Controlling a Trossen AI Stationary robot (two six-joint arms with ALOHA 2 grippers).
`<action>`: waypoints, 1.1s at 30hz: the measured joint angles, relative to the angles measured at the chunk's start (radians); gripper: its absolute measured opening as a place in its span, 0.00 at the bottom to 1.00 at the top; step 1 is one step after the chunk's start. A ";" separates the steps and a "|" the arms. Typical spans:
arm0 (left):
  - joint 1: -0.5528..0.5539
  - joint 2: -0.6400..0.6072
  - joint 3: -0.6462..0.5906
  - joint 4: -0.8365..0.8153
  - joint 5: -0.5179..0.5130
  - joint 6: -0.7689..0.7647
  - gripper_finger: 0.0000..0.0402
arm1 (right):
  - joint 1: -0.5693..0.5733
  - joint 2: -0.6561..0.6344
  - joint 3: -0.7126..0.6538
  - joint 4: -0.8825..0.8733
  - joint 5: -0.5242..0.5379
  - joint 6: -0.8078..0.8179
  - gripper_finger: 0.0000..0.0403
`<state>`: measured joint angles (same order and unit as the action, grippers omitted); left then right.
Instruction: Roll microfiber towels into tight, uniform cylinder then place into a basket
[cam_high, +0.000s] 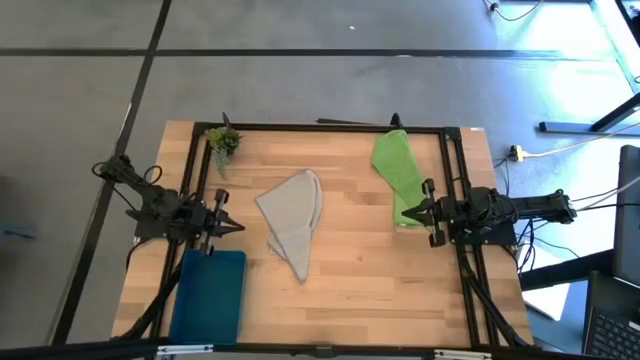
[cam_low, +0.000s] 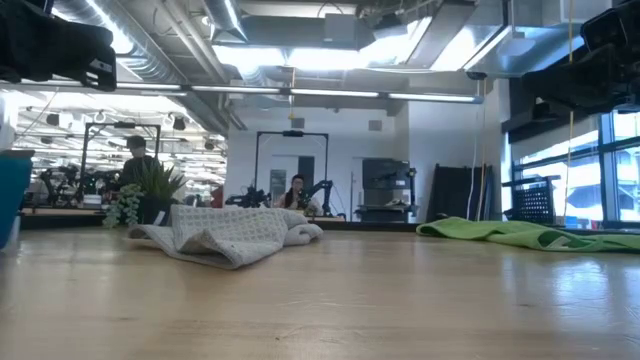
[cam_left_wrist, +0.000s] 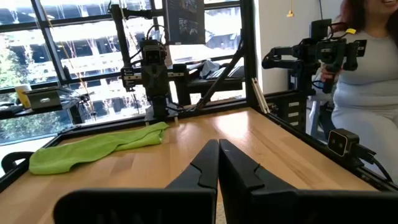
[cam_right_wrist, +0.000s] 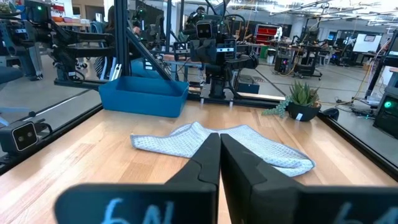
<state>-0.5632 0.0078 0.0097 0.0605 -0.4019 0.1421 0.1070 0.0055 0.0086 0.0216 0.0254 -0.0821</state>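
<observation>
Left gripper (cam_high: 228, 226) parked at left edge, fingers together, nothing held. Basket (cam_high: 210, 295) seen empty at front-left of surface (cam_high: 350, 290). Grey towel (cam_high: 292, 220) left crumpled mid-surface, green towel (cam_high: 398, 172) spread at right, neither rolled. Right gripper (cam_high: 412, 212) closed, empty, beside green towel. Nothing judged done.

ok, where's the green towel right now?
High view: the green towel lies unrolled at the table's far right, just ahead of the right gripper, well apart from the grey towel.
</observation>
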 joint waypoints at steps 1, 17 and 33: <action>0.000 0.000 0.000 0.000 0.000 0.000 0.00 | 0.000 0.000 0.000 0.000 0.000 0.000 0.04; 0.000 0.000 0.000 0.000 0.000 0.000 0.00 | 0.000 0.000 0.000 0.042 0.000 -0.005 0.04; 0.000 0.000 0.000 0.000 -0.002 0.000 0.00 | 0.000 0.000 0.000 0.034 0.000 -0.086 0.02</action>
<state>-0.5630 0.0080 0.0099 0.0608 -0.4040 0.1425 0.1069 0.0053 0.0087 0.0555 0.0254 -0.1682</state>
